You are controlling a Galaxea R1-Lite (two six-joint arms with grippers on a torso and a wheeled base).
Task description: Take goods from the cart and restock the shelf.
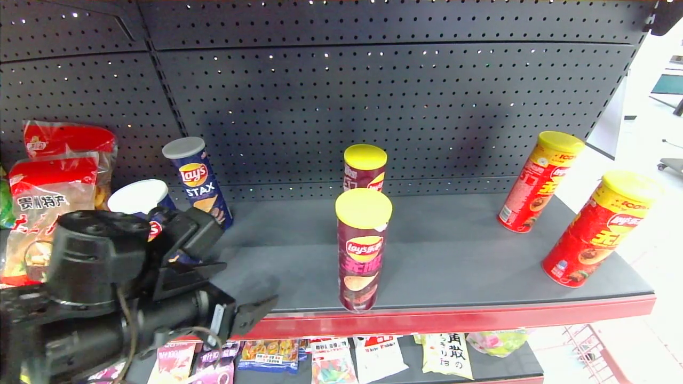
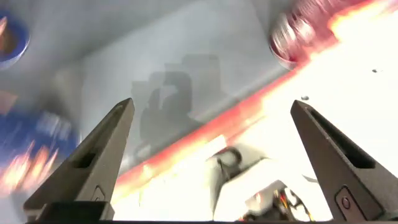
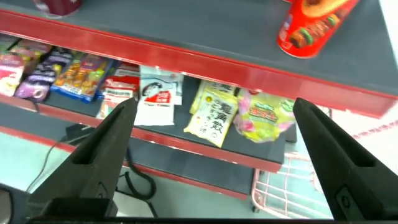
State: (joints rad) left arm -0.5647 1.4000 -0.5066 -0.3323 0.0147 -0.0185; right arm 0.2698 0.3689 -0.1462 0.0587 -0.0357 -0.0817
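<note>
1. The shelf (image 1: 453, 256) holds standing blue cans (image 1: 198, 178) at its left, a purple can (image 1: 362, 250) mid-front and red cans (image 1: 536, 181) at its right.
2. The left end effector (image 2: 211, 106), spread and empty, sits beside the blue cans; back out level to avoid toppling them.
3. The right end effector (image 3: 214, 102) hangs spread and empty below the shelf's lip.

Left arm (image 1: 98, 256): matte black housings, one round capped joint and a blocky wrist section. Thin dark cables (image 1: 128, 317) loop along the forearm, and a white label (image 1: 216, 320) sits near the wrist. Left gripper (image 2: 212, 104) and right gripper (image 3: 214, 102): dark grey wedge-shaped fingers (image 2: 93, 168) tapering to points, with a stepped notch on each. A small round mark near one finger base is possibly a screw.
</note>
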